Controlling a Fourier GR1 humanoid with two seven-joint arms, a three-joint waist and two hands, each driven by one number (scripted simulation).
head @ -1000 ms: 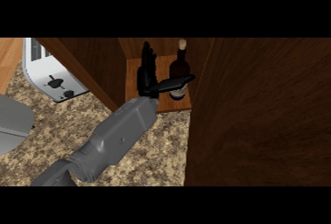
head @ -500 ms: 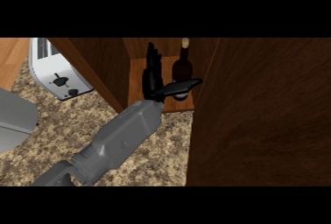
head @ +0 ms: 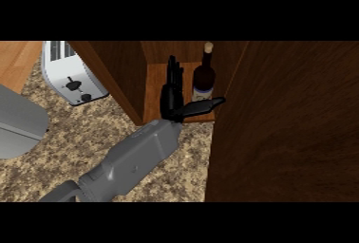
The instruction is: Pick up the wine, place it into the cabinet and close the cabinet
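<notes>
One wine bottle [head: 204,71] stood upright on the cabinet [head: 294,133] shelf, at our 12 o'clock. Our hand [head: 175,97], released, fingers straight, was at its 8 o'clock. A toaster [head: 70,76] sat at 10 o'clock on the worktop [head: 77,137].

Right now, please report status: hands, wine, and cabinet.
Left hand open, inside cabinet, beside wine bottle. Bottle upright on shelf, released. Right hand not in view. Cabinet door open, not yet closed.

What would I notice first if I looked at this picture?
Probably the black hand reaching into the open wooden cabinet, fingers straight, thumb sticking out right. Just beside it stands a dark wine bottle on the cabinet floor, upright. Off to the left, a white toaster sits on the speckled counter.
</notes>
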